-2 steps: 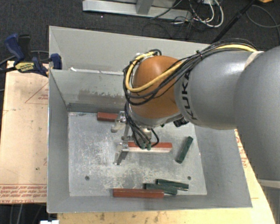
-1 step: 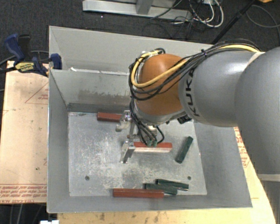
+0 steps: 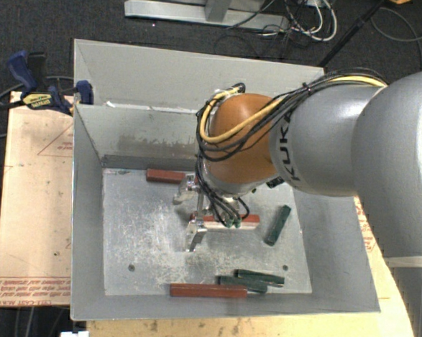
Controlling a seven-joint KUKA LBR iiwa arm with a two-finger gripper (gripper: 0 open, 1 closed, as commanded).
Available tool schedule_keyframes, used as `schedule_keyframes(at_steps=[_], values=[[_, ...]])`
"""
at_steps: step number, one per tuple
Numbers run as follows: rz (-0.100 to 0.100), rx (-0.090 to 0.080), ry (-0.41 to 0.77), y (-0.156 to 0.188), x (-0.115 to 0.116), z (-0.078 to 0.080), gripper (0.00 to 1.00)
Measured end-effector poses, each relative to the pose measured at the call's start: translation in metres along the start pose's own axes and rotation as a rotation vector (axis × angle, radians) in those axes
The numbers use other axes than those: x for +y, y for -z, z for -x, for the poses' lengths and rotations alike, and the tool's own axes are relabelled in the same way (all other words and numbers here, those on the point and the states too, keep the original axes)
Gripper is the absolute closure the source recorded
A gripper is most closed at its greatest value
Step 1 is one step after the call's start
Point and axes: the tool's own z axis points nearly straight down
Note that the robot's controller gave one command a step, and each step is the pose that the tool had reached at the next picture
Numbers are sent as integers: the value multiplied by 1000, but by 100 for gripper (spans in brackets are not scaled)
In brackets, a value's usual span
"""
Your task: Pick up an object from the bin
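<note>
The gripper is hanging low over the middle of the bin, and its two metal fingers are standing apart, one toward the back wall, one toward the front, with the left end of a red-brown bar showing between them. So no catch yet: this looks like the reaching step, before any closing.

From between the fingers out to the arm's side, this short red-brown bar is lying flat, its near end tucked under the wrist. That is the closest candidate, and the fingers are on either side of its left end. A little further out, a dark green bar is lying tilted, apart from the red one. At the back wall another red-brown bar is lying flat. Along the front edge, a long red-brown bar is lying next to a pair of dark green bars.

Above it all, the orange cover is blocking part of the view of the wrist.

As I judge it, the next move is calling for a squeeze on the short red-brown bar, fingers straddling its narrow width, then a straight lift.
</note>
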Motion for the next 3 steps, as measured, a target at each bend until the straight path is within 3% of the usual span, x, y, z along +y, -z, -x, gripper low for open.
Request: schedule_keyframes(at_steps=[1,2,3], values=[[3,-1,241,-16,-22,-4,0],[0,0,53,-15,-66,-5,100],[0,0,53,-15,-66,-5,100]])
